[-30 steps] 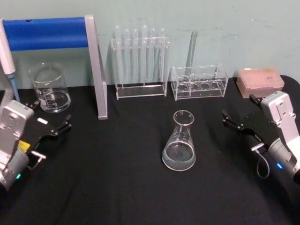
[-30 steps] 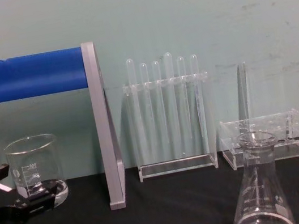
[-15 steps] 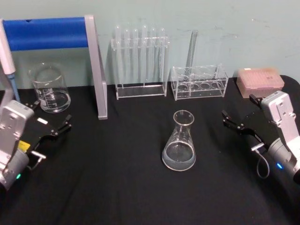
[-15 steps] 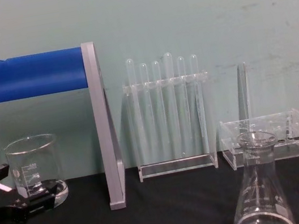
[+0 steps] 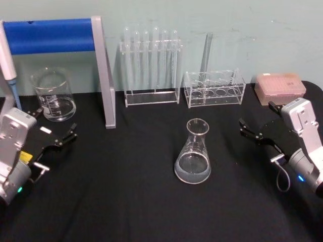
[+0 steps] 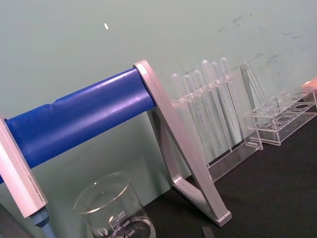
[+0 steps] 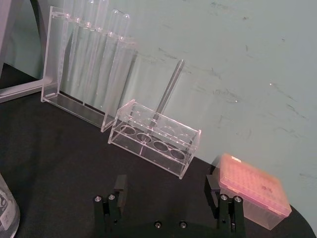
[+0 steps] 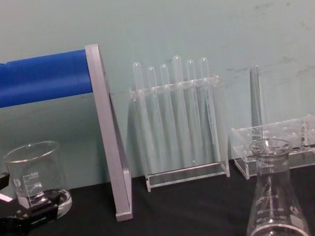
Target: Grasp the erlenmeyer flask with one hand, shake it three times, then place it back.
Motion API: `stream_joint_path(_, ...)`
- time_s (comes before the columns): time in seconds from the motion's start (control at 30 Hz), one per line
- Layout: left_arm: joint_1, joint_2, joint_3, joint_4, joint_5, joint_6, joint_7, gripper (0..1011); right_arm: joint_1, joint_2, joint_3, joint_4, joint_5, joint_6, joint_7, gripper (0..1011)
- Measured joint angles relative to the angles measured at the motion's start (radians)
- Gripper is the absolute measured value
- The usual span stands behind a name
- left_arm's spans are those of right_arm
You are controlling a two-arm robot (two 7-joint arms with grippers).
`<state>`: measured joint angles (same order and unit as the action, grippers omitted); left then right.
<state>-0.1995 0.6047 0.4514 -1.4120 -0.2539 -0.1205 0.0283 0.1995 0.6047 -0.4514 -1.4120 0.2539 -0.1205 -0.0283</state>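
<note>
On a black tabletop (image 5: 126, 191), the right gripper (image 5: 258, 118) sits near the right edge with its claw spread wide. In the right wrist view its two black fingers (image 7: 119, 186) stand well apart with nothing between them, and they touch nothing. The left gripper (image 5: 53, 123), near the left edge, is likewise spread and empty, a small white label on one finger.

One erlenmeyer flask (image 5: 193, 154) stands upright near the middle of the tabletop, slightly toward the right edge, well apart from both claws.

One glass beaker (image 5: 53, 95) stands at the far left corner, just beyond the left gripper. Along the far edge are two clear racks. The tall rack (image 5: 151, 96) holds six test tubes (image 8: 184, 107), and the low rack (image 5: 214, 91) holds a single glass tube (image 5: 206, 53). One pink box (image 5: 280, 86) occupies the far right corner. One blue-barred stand (image 5: 50, 35) rises over the beaker, with one pipette (image 5: 7, 60) at its left end.
</note>
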Motion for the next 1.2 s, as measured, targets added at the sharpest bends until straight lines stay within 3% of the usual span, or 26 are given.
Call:
stream_joint_path(0.37,0.0,0.0,0.0,0.0,0.0,0.0,0.0,1001,-0.04,0.011,0.035,-0.048,0.028,-0.008,0.058,1000)
stream_joint_path(0.87,0.0,0.0,0.0,0.0,0.0,0.0,0.0,1000,-0.156,0.041,0.096,-0.164,0.226,0.031,0.274,1000)
stream_joint_path(1.2,0.0,0.0,0.0,0.0,0.0,0.0,0.0,1001,-0.173,0.036,0.099,-0.178,0.261,-0.012,0.403,1000)
